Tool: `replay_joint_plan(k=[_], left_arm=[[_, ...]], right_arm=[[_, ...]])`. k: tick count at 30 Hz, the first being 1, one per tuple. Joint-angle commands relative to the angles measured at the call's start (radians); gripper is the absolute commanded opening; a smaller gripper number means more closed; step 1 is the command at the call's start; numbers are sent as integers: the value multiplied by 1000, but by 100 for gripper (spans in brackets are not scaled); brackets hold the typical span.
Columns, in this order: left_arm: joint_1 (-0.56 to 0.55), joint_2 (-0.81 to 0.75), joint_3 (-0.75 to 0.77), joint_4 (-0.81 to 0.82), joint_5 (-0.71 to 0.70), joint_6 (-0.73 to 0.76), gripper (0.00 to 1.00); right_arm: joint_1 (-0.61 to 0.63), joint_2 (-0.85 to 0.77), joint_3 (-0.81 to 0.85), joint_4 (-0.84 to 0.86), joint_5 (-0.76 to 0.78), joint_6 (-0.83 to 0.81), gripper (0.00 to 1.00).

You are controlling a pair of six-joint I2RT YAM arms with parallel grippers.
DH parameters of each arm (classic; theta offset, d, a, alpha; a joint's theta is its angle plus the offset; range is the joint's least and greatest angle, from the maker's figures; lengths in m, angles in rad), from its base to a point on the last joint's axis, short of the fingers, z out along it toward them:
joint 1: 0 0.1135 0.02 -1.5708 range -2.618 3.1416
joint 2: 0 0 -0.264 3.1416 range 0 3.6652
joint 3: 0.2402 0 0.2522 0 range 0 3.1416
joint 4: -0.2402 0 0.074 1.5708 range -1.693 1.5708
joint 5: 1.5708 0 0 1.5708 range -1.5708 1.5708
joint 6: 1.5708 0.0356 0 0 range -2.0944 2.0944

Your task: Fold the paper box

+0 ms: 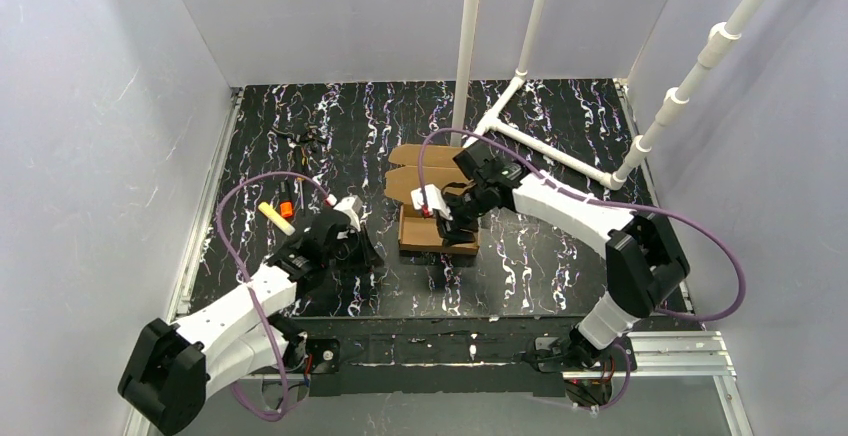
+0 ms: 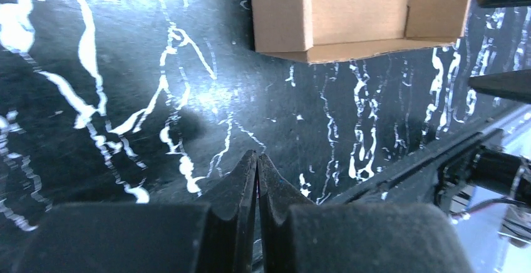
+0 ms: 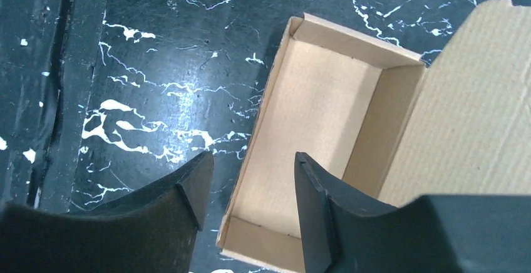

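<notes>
Paper box (image 3: 313, 116) tray was formed, lid open; right gripper (image 3: 250, 169) spread over its side wall, left gripper (image 2: 257, 160) pressed together. Next likely: closing lid.

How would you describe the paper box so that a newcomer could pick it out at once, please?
Look at the black, white-veined table, in front of the upright white pipe near its middle. There, under the right gripper, sits the paper box: an open tray with its lid flap laid back, the only plain brown cardboard thing.
</notes>
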Motion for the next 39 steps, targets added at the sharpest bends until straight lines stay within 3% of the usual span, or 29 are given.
replay_joint_plan(k=[1, 4, 7, 10, 16, 23, 30, 39], left_arm=[[3, 63, -20, 240, 148, -88, 2], [3, 152, 24, 231, 160, -76, 1], [11, 141, 28, 212, 70, -87, 3], [41, 113, 10, 245, 43, -125, 13], [81, 102, 31, 254, 28, -123, 22], [155, 164, 61, 341, 68, -144, 44], [190, 364, 138, 457, 179, -152, 46], [195, 558, 213, 508, 266, -123, 43]], right_arm=[[81, 70, 44, -1, 51, 32, 58], [174, 119, 50, 47, 141, 96, 57], [188, 155, 65, 77, 185, 133, 54], [190, 170, 51, 116, 227, 146, 51], [190, 185, 39, 155, 249, 140, 44], [190, 178, 43, 130, 196, 116, 36], [190, 156, 43, 107, 149, 99, 35], [188, 186, 42, 168, 229, 166, 21]])
